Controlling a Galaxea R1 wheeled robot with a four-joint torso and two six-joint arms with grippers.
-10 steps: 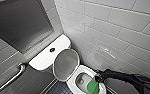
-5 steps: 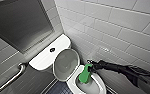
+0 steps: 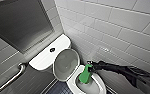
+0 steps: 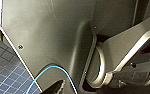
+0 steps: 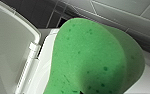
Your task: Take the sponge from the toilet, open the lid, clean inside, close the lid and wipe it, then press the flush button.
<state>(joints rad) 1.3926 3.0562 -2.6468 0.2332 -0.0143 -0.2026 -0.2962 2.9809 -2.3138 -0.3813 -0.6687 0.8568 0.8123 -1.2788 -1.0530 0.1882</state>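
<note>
The sponge (image 3: 85,75) is standing nearly upright with its lower end inside the toilet bowl (image 3: 99,84). As I judge it, a hard sideways scrub risks bending the soft foam and working it loose from the grip, so that it is dropping into the bowl. A swing toward the raised lid (image 3: 66,62) risks knocking it down onto the arm. The right arm is reaching in from the tiled-wall side, stretched almost level above the rim, and its claw (image 3: 90,67) is gripping the sponge's upper end.
</note>
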